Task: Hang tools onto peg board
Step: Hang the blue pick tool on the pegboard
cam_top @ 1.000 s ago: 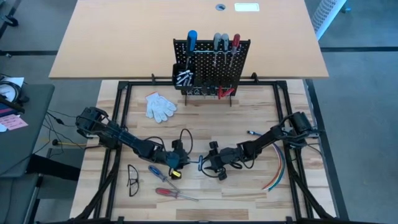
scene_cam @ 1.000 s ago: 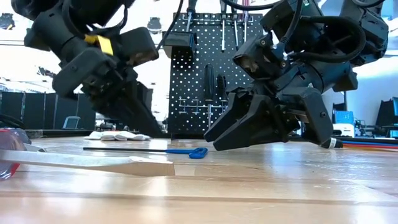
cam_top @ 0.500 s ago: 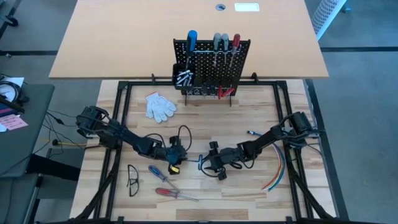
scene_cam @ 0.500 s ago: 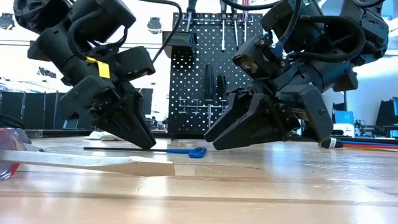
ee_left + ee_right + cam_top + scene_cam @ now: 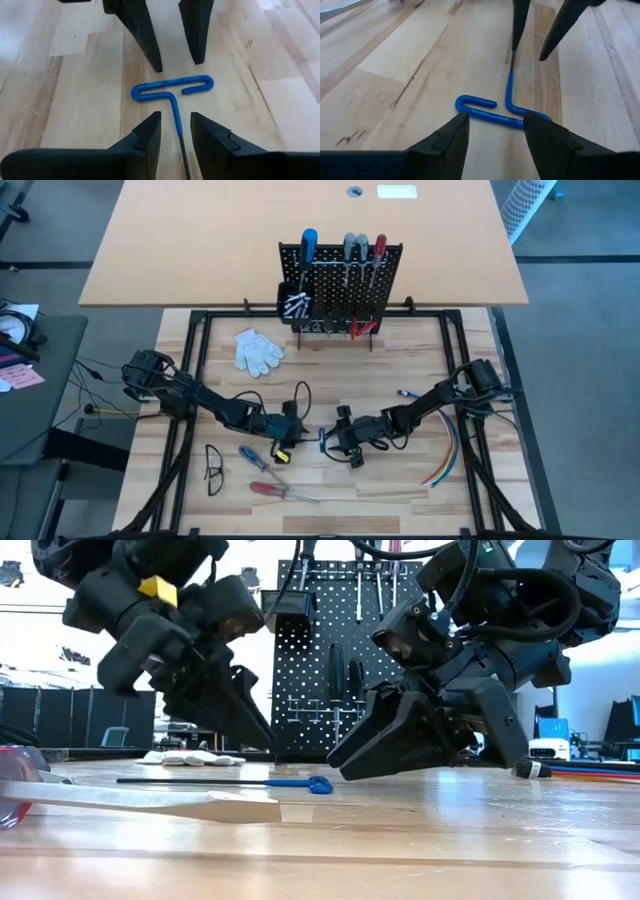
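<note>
Blue T-key [image 5: 172, 89] flat on counter [image 5: 400, 480]. Left claw [image 5: 175, 122] parted, fingers either side of the key's shaft, not clenched. Right claw [image 5: 492, 122] also parted, facing it across the key's handle. Neither grips it.

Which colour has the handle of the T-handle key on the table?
Blue; the T-handle key shows best in the left wrist view.

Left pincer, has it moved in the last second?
Yes. The left pincer has slid toward the blue key and the right pincer, away from the glove.
</note>
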{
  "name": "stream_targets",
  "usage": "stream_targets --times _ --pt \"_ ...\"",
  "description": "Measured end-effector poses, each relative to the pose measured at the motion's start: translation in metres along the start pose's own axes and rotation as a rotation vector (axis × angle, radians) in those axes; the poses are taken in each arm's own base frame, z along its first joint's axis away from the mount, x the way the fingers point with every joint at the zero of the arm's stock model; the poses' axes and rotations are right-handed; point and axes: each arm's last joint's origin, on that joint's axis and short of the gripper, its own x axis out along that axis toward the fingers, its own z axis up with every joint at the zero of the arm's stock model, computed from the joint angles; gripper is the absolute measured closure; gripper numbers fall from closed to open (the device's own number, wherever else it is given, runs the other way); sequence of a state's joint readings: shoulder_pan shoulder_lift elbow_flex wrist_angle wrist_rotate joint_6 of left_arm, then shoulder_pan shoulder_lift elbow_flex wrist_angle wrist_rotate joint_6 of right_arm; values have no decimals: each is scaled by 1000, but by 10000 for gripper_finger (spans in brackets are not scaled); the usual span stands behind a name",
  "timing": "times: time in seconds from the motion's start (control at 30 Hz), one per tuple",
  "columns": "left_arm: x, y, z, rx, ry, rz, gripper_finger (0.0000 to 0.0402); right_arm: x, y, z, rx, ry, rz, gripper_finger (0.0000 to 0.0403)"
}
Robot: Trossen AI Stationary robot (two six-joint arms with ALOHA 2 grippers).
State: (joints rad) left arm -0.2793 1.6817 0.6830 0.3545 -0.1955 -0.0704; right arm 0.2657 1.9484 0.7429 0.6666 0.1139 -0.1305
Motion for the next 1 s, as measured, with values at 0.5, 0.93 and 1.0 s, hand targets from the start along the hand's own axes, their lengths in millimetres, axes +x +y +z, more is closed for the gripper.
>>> stream_targets --times 0.5,0.93,1.0 --pt "29 -12 -33 -140 99 86 321 -1 0 9 164 -94 1 207" --pt "24 -24 -34 -161 77 122 399 -9 17 19 231 -112 -83 207" --pt "22 -27 -31 -166 60 118 400 -14 17 26 194 -129 -132 207"
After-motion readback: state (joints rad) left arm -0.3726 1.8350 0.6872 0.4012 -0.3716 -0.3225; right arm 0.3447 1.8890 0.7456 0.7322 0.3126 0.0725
